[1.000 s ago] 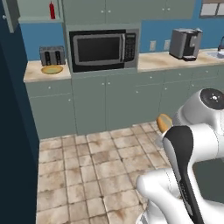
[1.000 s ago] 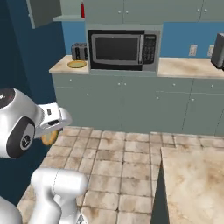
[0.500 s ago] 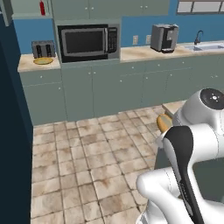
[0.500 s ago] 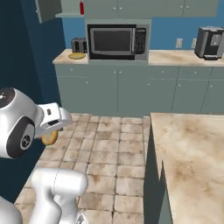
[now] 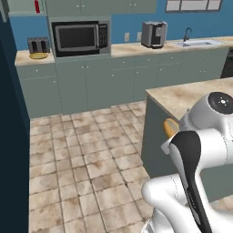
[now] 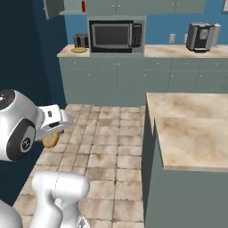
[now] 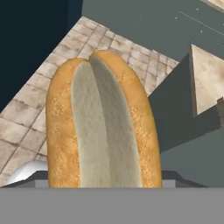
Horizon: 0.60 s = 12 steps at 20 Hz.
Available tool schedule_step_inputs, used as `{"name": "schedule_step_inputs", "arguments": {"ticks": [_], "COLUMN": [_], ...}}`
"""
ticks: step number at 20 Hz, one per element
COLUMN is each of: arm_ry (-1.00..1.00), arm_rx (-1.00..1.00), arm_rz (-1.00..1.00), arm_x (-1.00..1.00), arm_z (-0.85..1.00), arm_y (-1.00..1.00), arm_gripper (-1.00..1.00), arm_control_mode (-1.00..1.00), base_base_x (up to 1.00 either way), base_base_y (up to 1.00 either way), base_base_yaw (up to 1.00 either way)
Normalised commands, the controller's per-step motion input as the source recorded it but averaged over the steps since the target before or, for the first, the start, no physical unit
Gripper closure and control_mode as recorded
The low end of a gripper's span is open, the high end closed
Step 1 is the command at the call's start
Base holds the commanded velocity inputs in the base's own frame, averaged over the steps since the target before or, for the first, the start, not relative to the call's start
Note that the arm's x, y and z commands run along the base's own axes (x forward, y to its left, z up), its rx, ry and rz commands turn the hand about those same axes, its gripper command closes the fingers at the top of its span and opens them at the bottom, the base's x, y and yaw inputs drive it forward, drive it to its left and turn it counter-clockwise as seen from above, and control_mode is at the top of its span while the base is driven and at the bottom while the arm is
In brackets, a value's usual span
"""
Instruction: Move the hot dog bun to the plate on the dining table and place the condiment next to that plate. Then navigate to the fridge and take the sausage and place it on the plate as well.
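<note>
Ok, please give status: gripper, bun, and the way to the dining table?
Gripper shut on hot dog bun. Dining table ahead, right. Tiled floor between, nothing blocking.

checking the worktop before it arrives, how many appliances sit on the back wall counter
3: toaster at the left end, microwave beside it, coffee machine further right near the sink. More may sit beyond the frame.

I see the hot dog bun with a golden-tan speckled crust and a pale cream split interior, above a floor of beige-and-brown mottled square tiles. The dining table presents a beige marbled top over a grey-green base. I note grey-green wall cabinets, a blue wall and a black-fronted microwave.
</note>
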Motion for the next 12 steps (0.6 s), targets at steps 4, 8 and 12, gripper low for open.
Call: {"name": "schedule_step_inputs", "arguments": {"ticks": [4, 8, 12], "arm_ry": [0.0, 0.0, 0.0], "arm_rx": [0.0, 0.0, 0.0], "arm_rz": [0.0, 0.0, 0.0], "arm_x": [0.0, 0.0, 0.0], "arm_z": [0.0, 0.0, 0.0], "arm_y": [0.0, 0.0, 0.0], "arm_gripper": [1.0, 1.0, 1.0], "arm_control_mode": [1.0, 1.0, 1.0], "base_base_x": [-1.0, -0.79, -0.18], "base_base_y": [-0.26, -0.82, -1.0], "base_base_yaw": [-0.07, -0.02, -0.01]}}
